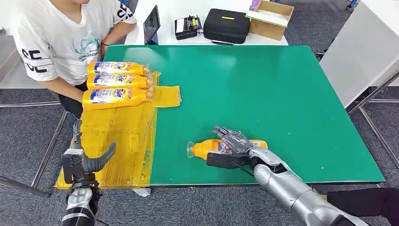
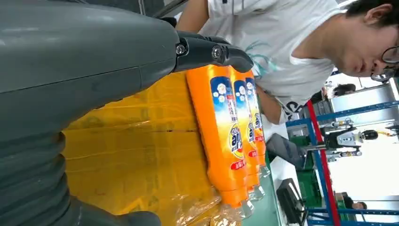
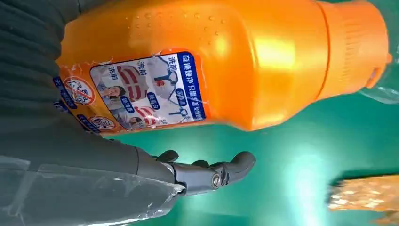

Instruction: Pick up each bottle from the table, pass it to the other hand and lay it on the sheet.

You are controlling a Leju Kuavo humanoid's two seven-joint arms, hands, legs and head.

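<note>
- A green surface [image 1: 263, 84] stands on grey carpet; a white table behind it carries a black case [image 1: 227, 26], a cardboard box [image 1: 269, 18] and a small laptop [image 1: 151, 26]
- A yellow sheet [image 1: 117, 141] covers the surface's left edge
- Three orange bottles [image 1: 117, 82] lie side by side on the sheet's far end, just in front of a seated person [image 1: 61, 42] in a white shirt
- One more orange bottle [image 1: 202, 149] lies on the bare green near the front edge, cap toward the sheet
- The right hand [image 1: 234, 146] rests over this bottle, fingers open and reaching past its far side; whether they grip it I cannot tell
- The left hand [image 1: 89, 162] hovers over the sheet's near corner, fingers apart, holding nothing
</note>
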